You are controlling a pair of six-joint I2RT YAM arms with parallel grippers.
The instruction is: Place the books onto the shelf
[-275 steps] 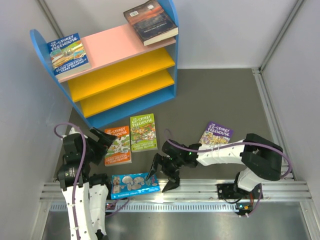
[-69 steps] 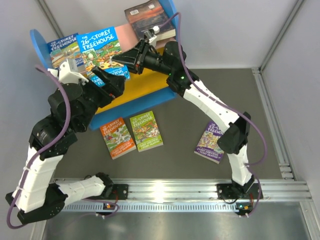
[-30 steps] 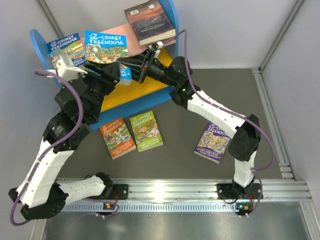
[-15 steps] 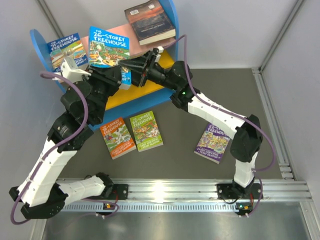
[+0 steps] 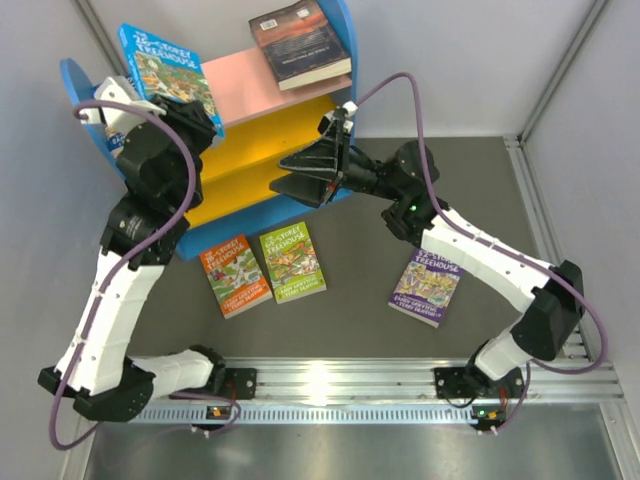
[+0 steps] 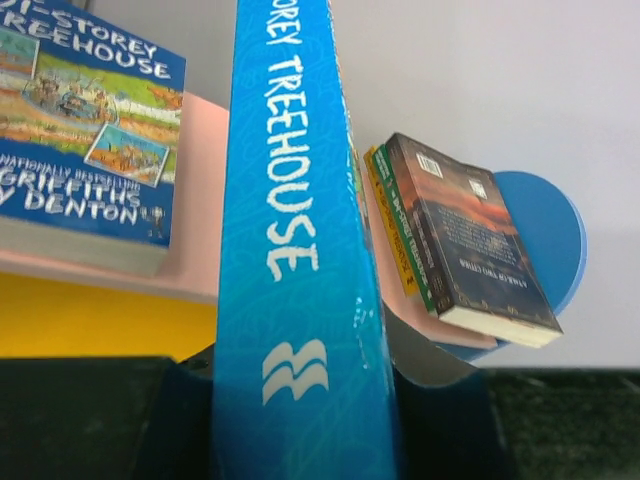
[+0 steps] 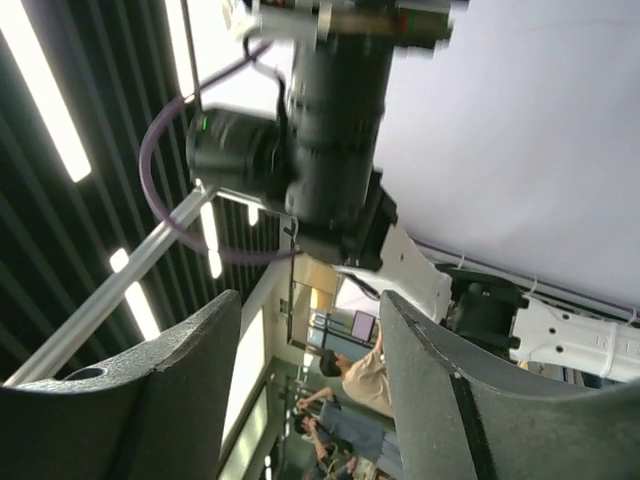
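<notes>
My left gripper (image 5: 187, 112) is shut on a blue Treehouse book (image 5: 166, 62), holding it above the left end of the shelf (image 5: 243, 87). In the left wrist view the book's spine (image 6: 298, 250) stands upright between the jaws. Behind it another blue book (image 6: 85, 130) lies on the pink top board (image 6: 200, 230), and a dark book (image 6: 470, 240) rests on thin ones. My right gripper (image 5: 284, 173) hangs open and empty in front of the yellow boards (image 5: 262, 135). On the floor lie an orange book (image 5: 232, 276), a green book (image 5: 290, 262) and a purple book (image 5: 429, 286).
Grey walls close in on the left (image 5: 40, 220), back and right. An aluminium rail (image 5: 330, 378) runs along the near edge by the arm bases. The right wrist view looks upward past its open fingers (image 7: 150, 390) at ceiling lights.
My left gripper has carried the blue book up and to the left, over the shelf's left end. My right gripper has let go of it, opened and drawn back to the right.
</notes>
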